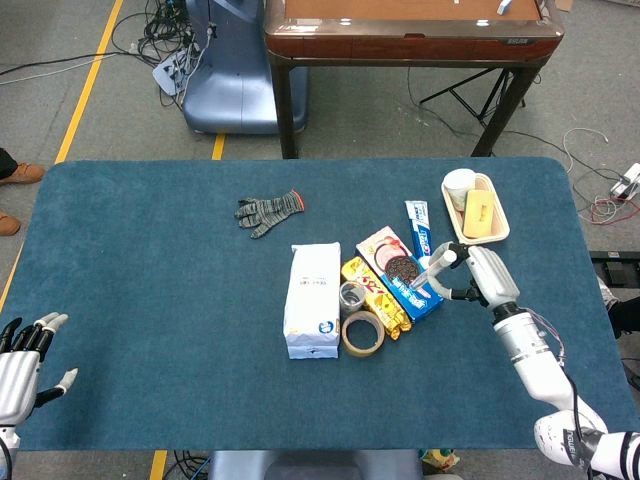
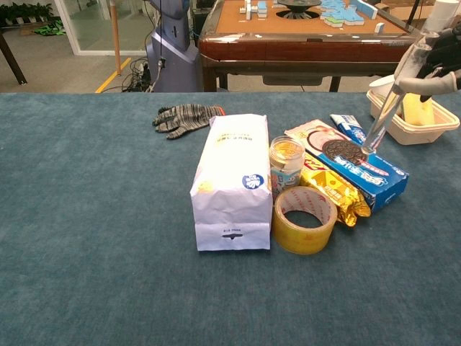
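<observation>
The left hand point(image 1: 20, 368) is hovering over the table's point(image 1: 150, 300) near left corner, fingers spread and grasping nothing, well apart from everything else. Further right, a striped glove point(image 1: 267, 209) is lying alone toward the far side. At the middle, a white bag point(image 2: 232, 180) is lying flat, with a small jar point(image 2: 287, 162) just beside it and a tape roll point(image 2: 305, 219) lying flat in front of the jar. A yellow snack pack point(image 2: 335, 189) is lying next to the jar, and a blue cookie box point(image 2: 349, 162) is lying beside that, with a small blue-and-white tube point(image 2: 348, 127) behind it. The right hand point(image 1: 478, 277) is hovering just right of the box, its fingers gripping a clear tube point(image 2: 389, 104) that is slanting down, its lower tip in the air above the box. At the far right, a beige tray point(image 1: 499, 234) is holding a cup point(image 1: 459, 186) and a yellow block point(image 1: 478, 212).
</observation>
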Robot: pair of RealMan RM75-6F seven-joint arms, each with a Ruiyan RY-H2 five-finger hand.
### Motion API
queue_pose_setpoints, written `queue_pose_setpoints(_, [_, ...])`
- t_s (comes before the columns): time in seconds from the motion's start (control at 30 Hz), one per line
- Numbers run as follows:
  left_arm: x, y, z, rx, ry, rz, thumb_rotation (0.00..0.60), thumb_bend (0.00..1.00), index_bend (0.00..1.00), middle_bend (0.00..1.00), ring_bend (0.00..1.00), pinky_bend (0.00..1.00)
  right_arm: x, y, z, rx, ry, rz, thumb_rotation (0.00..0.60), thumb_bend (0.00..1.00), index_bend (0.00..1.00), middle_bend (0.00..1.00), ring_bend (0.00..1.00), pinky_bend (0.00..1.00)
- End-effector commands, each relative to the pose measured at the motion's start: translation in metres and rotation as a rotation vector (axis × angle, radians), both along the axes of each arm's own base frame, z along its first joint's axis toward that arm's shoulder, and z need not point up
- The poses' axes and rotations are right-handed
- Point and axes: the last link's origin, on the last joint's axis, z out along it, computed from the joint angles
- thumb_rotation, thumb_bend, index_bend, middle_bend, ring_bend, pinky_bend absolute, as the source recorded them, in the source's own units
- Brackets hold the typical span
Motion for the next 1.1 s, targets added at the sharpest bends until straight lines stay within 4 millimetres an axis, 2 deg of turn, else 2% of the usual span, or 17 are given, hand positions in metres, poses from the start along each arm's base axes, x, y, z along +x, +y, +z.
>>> queue_pose_setpoints(0.03, [0.000, 0.000, 0.000, 0.000, 0.000, -0.001, 0.600, 0.25, 0.16, 0.15, 0.19, 0.05, 0.001, 0.004, 0.003, 0.091, -0.342, -0.092, 0.600, 0.52, 0.67, 0.47, 0.39, 0.42])
queue_pose_setpoints(0.13, [0.001, 0.001, 0.000, -0.002, 0.001, -0.003, 0.600, 0.25, 0.16, 0.15, 0.19, 0.05, -0.004, 0.002, 0.005, 0.052, -0.239, -0.071, 0.600, 0.52, 0.67, 0.47, 0.39, 0.42])
queue_pose_setpoints(0.4, [0.002, 0.002, -0.002, -0.006, 0.003, -0.004, 0.600, 0.25, 0.16, 0.15, 0.19, 0.05, -0.019, -0.002, 0.002, -0.136, 0.219, 0.040, 0.600, 0.52, 0.67, 0.47, 0.39, 0.42])
queue_pose_setpoints(0.63, [0.002, 0.003, -0.003, -0.010, 0.003, -0.002, 0.600, 0.25, 0.16, 0.15, 0.19, 0.05, -0.025, -0.004, 0.001, -0.209, 0.359, 0.060, 0.600, 0.52, 0.67, 0.47, 0.39, 0.42])
queue_pose_setpoints(0.73, [0.002, 0.003, -0.003, -0.011, 0.004, -0.002, 0.600, 0.25, 0.16, 0.15, 0.19, 0.05, -0.024, -0.004, 0.000, -0.203, 0.310, 0.042, 0.600, 0.52, 0.67, 0.47, 0.39, 0.42])
queue_pose_setpoints(0.93, [0.003, 0.003, -0.004, -0.014, 0.001, -0.004, 0.600, 0.25, 0.16, 0.15, 0.19, 0.05, -0.013, 0.001, -0.004, -0.024, -0.137, -0.108, 0.600, 0.52, 0.67, 0.47, 0.39, 0.42])
queue_pose_setpoints(1.1, [0.003, 0.003, -0.003, -0.010, 0.002, -0.005, 0.600, 0.25, 0.16, 0.15, 0.19, 0.05, -0.006, 0.005, -0.003, 0.066, -0.393, -0.167, 0.600, 0.52, 0.67, 0.47, 0.39, 0.42])
